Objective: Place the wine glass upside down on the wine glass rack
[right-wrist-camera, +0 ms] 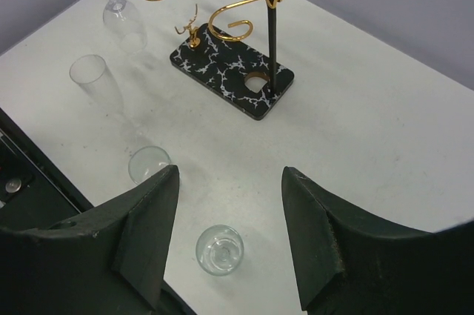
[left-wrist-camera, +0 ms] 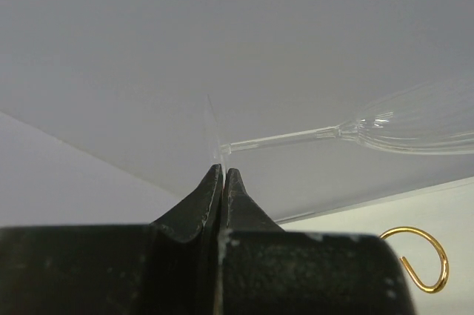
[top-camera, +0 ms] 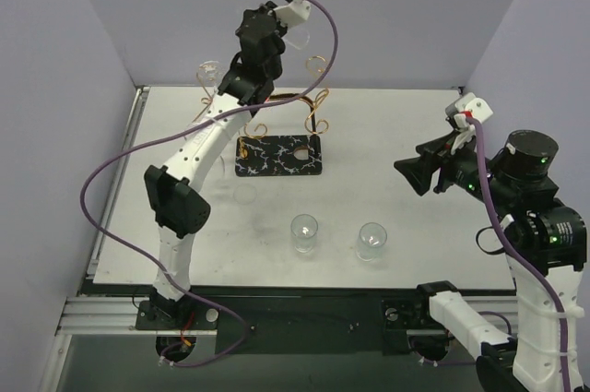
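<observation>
**Item:** wine glass (left-wrist-camera: 385,126), clear, stemmed.

**Location:** held in the air over the far end of the table (top-camera: 415,124), above the wine glass rack (top-camera: 279,154). Whether it touches the wire cannot be told.

**Hidden or unclear:**
- The bowl is cut off by the right edge of the left wrist view, so the rim is not shown.
- The foot is seen edge-on, as a thin and nearly invisible sliver.
- In the top view the glass is only a faint outline against the grey wall.
- The left arm covers the middle of the rack in the top view.
- The left wrist view catches a single gold hook end (left-wrist-camera: 444,259).

**Orientation:** the long axis is close to level. The foot is at the fingertips and the stem runs right to the bowl, rising slightly. The glass is neither upright nor inverted.

**Left gripper** (left-wrist-camera: 224,174): the fingers are pressed together, pinching the edge of the foot.

**Right gripper** (right-wrist-camera: 229,172): the fingers are spread with nothing between them. It is above the table, well apart from the rack.

**Also present:**
- The rack's black white-veined base (right-wrist-camera: 222,70).
- A second wine glass (right-wrist-camera: 122,18) at the rack's left end, with its bowl below its stem and its foot cut off. Whether it hangs from the rack cannot be told.
- A tall clear glass (right-wrist-camera: 92,78).
- A short glass (top-camera: 304,232).
- A second short glass (top-camera: 371,240).
</observation>
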`<state>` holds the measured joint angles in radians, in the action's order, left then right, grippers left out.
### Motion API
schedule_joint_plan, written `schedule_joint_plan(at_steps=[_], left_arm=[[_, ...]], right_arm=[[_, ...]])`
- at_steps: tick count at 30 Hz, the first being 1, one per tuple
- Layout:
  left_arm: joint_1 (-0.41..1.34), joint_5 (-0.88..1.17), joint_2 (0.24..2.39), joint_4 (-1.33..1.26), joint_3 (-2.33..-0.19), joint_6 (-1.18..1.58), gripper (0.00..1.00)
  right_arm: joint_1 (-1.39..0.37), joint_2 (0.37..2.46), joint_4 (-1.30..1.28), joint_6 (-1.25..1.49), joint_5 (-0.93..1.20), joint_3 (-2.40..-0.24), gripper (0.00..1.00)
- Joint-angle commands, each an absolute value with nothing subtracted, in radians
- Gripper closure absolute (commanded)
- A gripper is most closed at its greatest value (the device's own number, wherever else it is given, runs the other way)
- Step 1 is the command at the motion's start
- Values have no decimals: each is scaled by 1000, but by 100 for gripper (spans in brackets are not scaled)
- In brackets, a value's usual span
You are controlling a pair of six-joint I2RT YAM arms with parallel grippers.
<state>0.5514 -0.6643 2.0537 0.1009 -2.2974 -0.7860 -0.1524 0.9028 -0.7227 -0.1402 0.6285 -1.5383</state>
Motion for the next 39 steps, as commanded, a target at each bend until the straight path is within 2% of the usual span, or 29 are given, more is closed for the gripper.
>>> schedule_joint_plan(at_steps=[1,6,13,19,26,39], left_arm=[[575,-779,2123,-130,-2313,-1069,100],[595,-781,2128,-143,-2235,-1108,100],[635,-778,2008,-333,-1878,-1200,100],[643,-775,1934,-370,-1747,-1204,100],[656,-765,1887,-361,-1697,-1198,100],[667,-713,1848,-103,-1752,-1083,100]], right_arm=[[-156,873,-699,-153,617,-1525,47],[-158,858,-701,-160,595,-1511,47],[-155,867,-701,-158,594,-1508,47],[-146,876,-699,-152,607,-1508,47],[-140,871,-699,-155,606,-1494,47],[-137,865,-698,-160,606,-1485,47]])
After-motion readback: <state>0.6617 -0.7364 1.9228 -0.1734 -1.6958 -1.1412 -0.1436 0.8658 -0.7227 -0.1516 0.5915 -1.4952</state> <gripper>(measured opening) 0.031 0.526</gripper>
